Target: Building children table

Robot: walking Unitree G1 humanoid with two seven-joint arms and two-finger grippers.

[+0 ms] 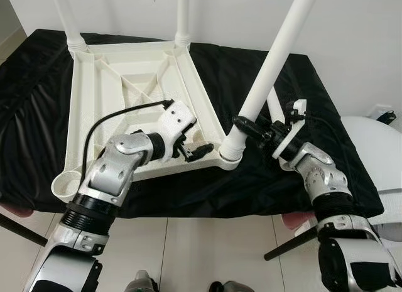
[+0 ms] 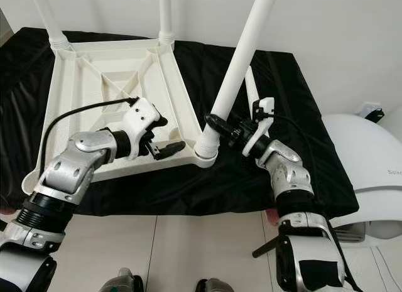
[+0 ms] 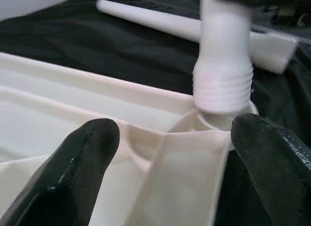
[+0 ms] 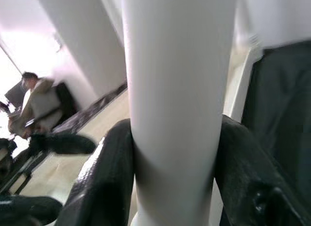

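1. A white wall (image 1: 352,34) runs behind the work surface, evenly lit and plain.
2. A black cloth (image 1: 314,103) covers the surface, falling in soft creases towards its front edge.
3. Below the front edge lies a floor of pale tiles (image 1: 188,248) with thin grout lines.
4. A dark slanted leg (image 1: 292,245) reaches down to the floor near the right end.
5. At the far right sits a rounded white object (image 2: 370,173) just beside the cloth.
6. A wall socket (image 1: 382,110) sits low on the wall above that object.
7. In the right wrist view, a blurred seated person (image 4: 36,102) shows far off in a bright room.
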